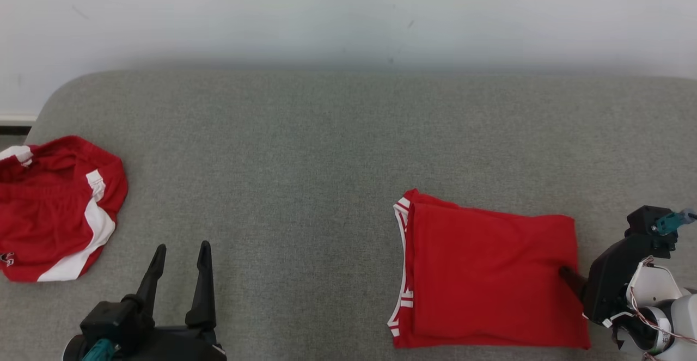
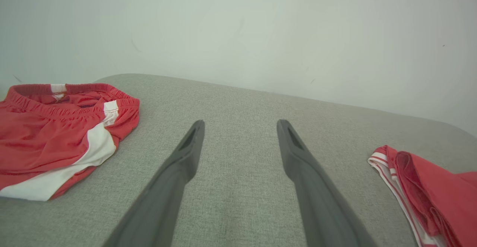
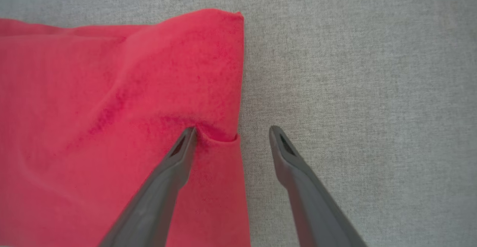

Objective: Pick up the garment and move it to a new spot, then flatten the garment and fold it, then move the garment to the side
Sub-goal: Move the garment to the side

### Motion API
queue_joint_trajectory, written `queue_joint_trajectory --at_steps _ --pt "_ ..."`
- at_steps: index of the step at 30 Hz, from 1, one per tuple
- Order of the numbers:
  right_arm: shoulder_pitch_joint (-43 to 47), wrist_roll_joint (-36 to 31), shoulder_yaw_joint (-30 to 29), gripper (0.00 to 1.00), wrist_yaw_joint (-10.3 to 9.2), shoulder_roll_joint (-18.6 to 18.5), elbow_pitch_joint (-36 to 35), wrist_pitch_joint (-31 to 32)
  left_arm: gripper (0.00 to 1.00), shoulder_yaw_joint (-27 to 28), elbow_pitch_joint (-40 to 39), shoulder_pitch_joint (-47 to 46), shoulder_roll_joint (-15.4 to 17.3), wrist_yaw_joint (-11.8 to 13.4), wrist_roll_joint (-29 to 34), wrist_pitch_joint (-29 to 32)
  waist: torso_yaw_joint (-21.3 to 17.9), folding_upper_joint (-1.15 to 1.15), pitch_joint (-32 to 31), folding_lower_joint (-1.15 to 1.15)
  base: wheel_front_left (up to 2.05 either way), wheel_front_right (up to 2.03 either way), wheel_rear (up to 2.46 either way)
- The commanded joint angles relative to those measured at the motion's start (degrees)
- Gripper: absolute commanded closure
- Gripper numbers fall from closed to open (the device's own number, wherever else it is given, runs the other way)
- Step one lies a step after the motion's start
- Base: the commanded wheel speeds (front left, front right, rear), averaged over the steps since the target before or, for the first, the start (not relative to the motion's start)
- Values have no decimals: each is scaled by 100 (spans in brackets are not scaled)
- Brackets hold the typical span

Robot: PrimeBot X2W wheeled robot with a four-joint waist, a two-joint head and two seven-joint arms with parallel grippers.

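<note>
The garment is red, folded into a rough rectangle, and lies flat on the near right part of the grey cushion. Its white-striped trim runs along its left edge.

Right gripper: positioned at the garment's right edge, with jaws moderately wide and nothing clamped between them. One of its fingers rests its tip on the red cloth just inside the edge, where a small crease forms at the tip. The other finger lies over bare cushion just beside the edge; whether it contacts the cushion cannot be determined.

Left gripper: positioned at the near left, over bare cushion, well apart from the garment. Its jaws are spread wide and hold nothing.

Red shorts with white side panels lie rumpled at the far left edge of the cushion, to the left of the left gripper. A pale wall stands behind the cushion.
</note>
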Motion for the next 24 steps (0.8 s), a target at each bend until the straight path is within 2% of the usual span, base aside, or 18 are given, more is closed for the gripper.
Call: queue_joint_trajectory --at_steps 1,5,10,11,12,17,18,24 --pt "-58 -31 -1 0 5 -17 70 16 0 -20 -39 -88 4 1 63 13 92 -1 156 -1 0 0 0" --pt "-164 -80 -16 0 5 37 263 16 0 -75 -54 -165 -11 7 97 -27 154 -1 286 -1 0 0 0" --pt "-175 121 332 0 7 78 436 193 0 -118 -12 -239 -30 11 116 -91 201 -1 424 -1 0 0 0" --pt "-182 156 434 20 12 31 421 207 0 -119 7 -257 -32 9 117 -114 198 -1 443 -1 0 0 0" --pt "-202 172 521 100 11 -40 388 146 0 -120 24 -271 -33 7 115 -137 191 -1 457 -1 0 0 0" --pt "-373 153 1028 100 -3 -584 229 -61 0 -86 12 -316 -38 52 73 -204 67 -1 542 -1 0 0 0" --pt "-373 153 1028 100 -3 -584 229 -61 0 -86 12 -316 -38 52 73 -204 67 -1 542 -1 0 0 0" --pt "-946 217 1807 100 -3 -1193 35 -33 0 -10 -151 -229 -21 144 33 -251 -340 -1 776 -1 0 0 0"
